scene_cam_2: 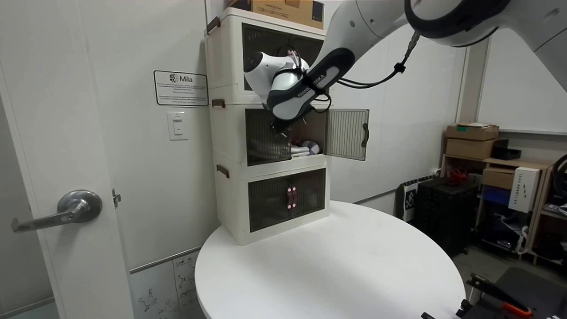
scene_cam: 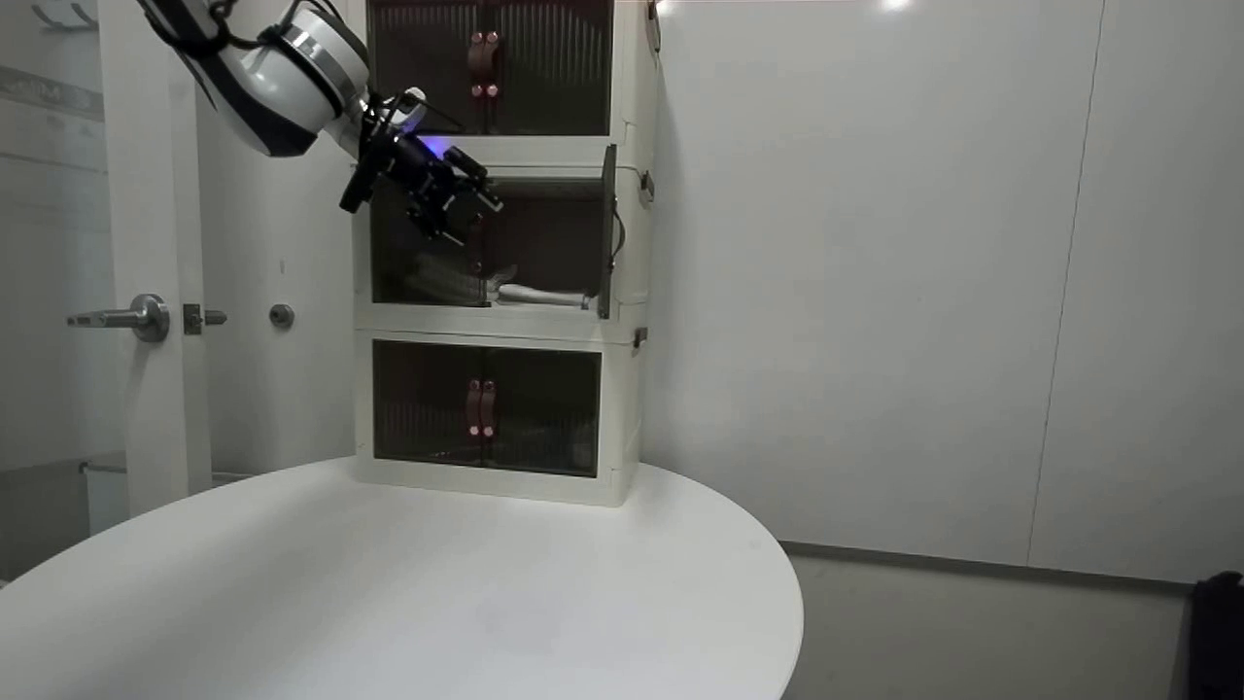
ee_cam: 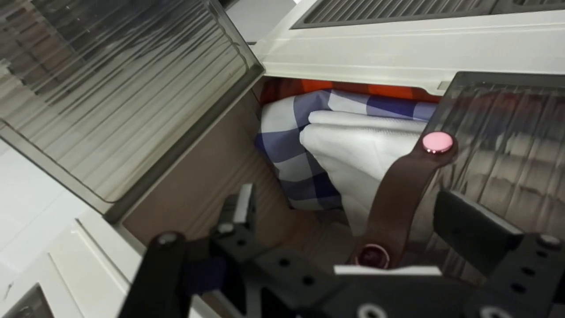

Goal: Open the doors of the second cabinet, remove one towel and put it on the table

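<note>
Wrist view: your black fingers [ee_cam: 472,232] stand apart. Ahead of their gap slants the brown leather handle [ee_cam: 394,201] on the closed tinted door [ee_cam: 516,150], likely next.

There's the table [scene_cam: 544,603], big, round and white, and it's bearing a stack of three cabinets [scene_cam: 637,262], bolt upright near the edge in both exterior views! Up on that stack sits a cardboard box [scene_cam_2: 283,12]. Into the middle cabinet [scene_cam_2: 230,137] now: folded white cloth [ee_cam: 353,145] lies along the bottom, in layers, one piece or several, hard to call, with a blue-and-white checked cloth [ee_cam: 282,137] right beside it.
</note>
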{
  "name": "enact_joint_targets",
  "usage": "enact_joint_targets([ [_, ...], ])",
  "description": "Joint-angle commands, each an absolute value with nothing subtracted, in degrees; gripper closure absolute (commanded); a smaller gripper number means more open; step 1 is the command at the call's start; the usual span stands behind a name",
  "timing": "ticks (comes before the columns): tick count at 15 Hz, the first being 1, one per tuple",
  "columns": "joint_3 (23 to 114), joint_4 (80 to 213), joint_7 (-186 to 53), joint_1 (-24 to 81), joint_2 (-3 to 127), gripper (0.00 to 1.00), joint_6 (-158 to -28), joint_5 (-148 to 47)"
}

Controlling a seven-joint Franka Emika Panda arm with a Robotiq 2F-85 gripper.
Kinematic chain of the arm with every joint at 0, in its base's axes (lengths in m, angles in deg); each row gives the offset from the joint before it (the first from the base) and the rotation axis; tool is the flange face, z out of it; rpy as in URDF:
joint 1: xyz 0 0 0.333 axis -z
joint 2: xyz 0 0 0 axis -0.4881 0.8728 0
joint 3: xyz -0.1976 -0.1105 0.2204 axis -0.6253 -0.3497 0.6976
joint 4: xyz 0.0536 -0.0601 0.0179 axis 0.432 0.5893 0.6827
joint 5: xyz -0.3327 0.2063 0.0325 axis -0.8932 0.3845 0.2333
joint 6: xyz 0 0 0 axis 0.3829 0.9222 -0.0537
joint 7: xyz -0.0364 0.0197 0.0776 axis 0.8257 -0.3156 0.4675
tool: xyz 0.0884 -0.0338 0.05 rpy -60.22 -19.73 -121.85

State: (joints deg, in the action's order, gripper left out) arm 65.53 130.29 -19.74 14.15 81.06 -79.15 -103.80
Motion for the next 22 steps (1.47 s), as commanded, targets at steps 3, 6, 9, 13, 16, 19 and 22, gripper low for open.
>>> enact_joint_targets([
  [3,64.9,130.1,-15.7,16.3,80.9,0.0,-81.9,-106.7],
  [6,64.9,131.7,-16.0,16.9,79.8,0.0,-82.3,-106.5],
  [9,65.5,135.2,-17.3,19.0,77.9,0.0,-85.2,-105.4],
  [13,66.9,139.6,-20.0,21.8,75.3,0.0,-92.4,-102.9],
  [16,68.4,143.2,-24.6,24.0,73.2,0.26,-99.4,-100.2],
  [19,69.4,146.4,-30.6,25.2,71.6,0.48,-104.4,-96.0],
  [22,69.6,148.5,-37.4,25.6,70.5,0.72,-106.4,-90.5],
])
